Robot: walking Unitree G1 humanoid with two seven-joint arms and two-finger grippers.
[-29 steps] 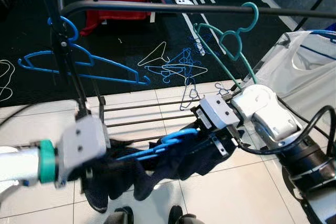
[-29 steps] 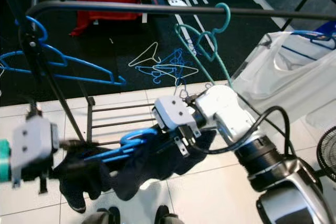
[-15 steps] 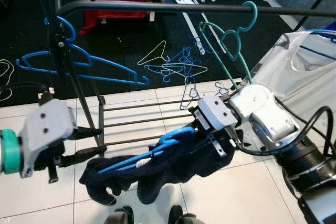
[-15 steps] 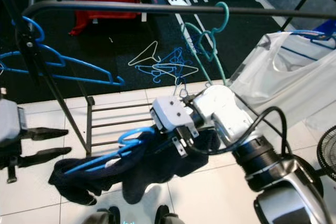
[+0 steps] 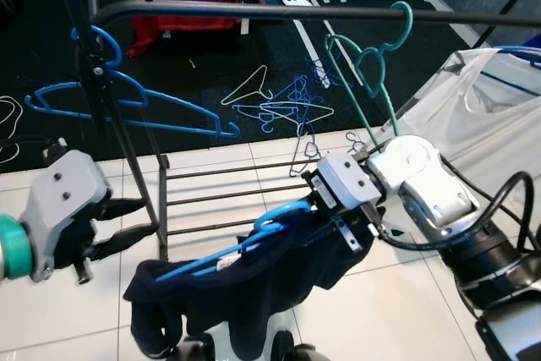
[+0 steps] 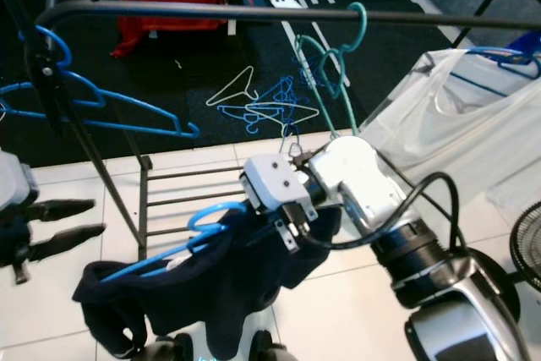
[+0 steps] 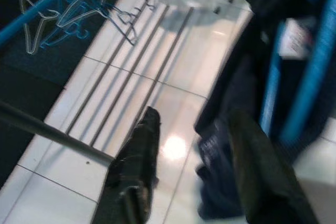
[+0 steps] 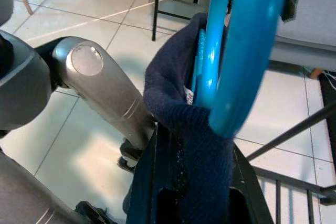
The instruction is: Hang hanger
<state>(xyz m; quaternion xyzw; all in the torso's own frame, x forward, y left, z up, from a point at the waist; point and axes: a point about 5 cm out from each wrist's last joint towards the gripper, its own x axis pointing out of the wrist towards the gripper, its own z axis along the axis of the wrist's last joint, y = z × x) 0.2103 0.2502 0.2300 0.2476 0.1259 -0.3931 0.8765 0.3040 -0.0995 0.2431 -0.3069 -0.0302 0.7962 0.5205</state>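
The right claw point(image 5: 338, 224) is clamped on the blue hanger point(image 5: 254, 247) with its dark garment point(image 5: 228, 293) — low, below the rail point(image 5: 279, 13). The left claw point(image 5: 118, 226) is apart, empty. Raise the hook squarely over the rail — then let go.

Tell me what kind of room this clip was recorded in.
Probably a room set up for hanging clothes: a dark clothes rail with a teal hanger on it, loose hangers on black carpet, and a white tiled floor.
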